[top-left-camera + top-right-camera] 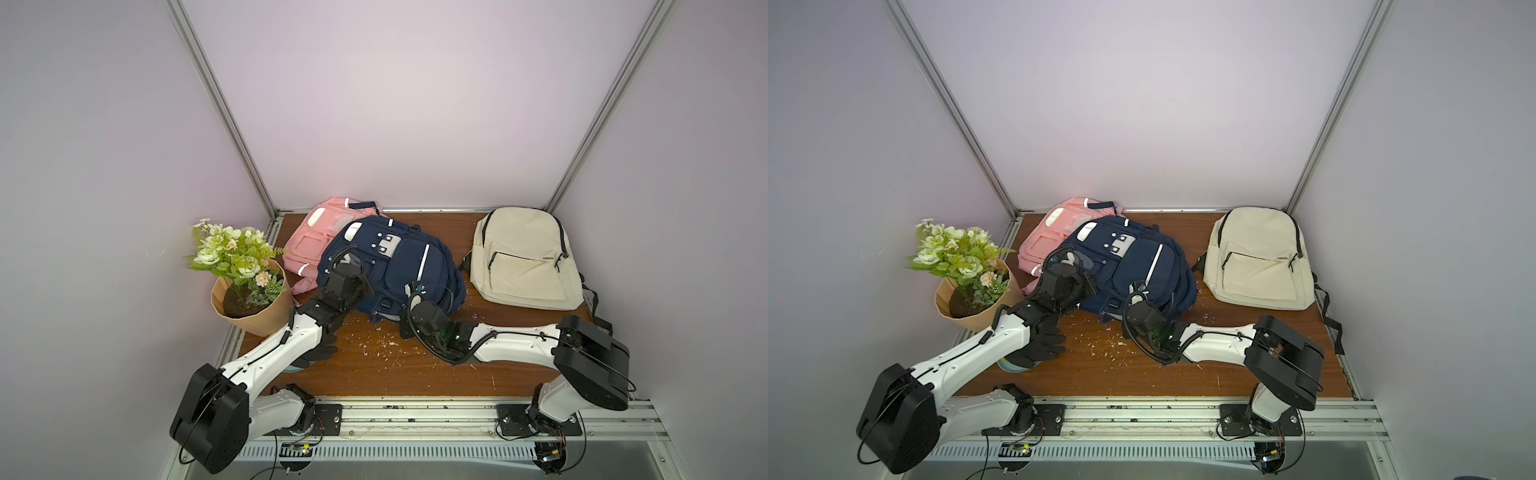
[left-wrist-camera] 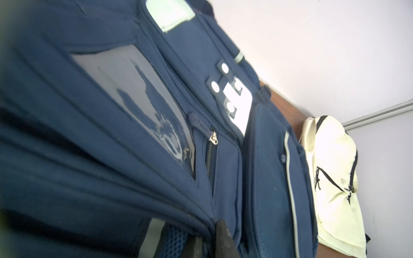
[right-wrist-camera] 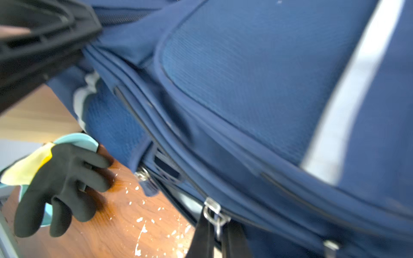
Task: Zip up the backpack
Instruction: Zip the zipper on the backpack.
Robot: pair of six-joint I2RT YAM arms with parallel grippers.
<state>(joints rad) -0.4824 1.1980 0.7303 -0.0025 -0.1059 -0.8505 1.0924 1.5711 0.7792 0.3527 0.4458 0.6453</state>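
Hard to make out the left gripper (image 2: 214, 232), cut off at the view's edge, pinched together on a fold of the backpack (image 1: 409, 266) mid-bench (image 1: 374, 374). Blurred in the right wrist view: right gripper (image 3: 218, 225), reaching in low, clamped on the zipper pull (image 3: 213, 211) at the backpack's near edge.

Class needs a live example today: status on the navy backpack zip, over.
Left end effector clamped on navy backpack fabric. Right end effector shut on zipper pull, zip not yet closed. Black glove beside, not blocking.
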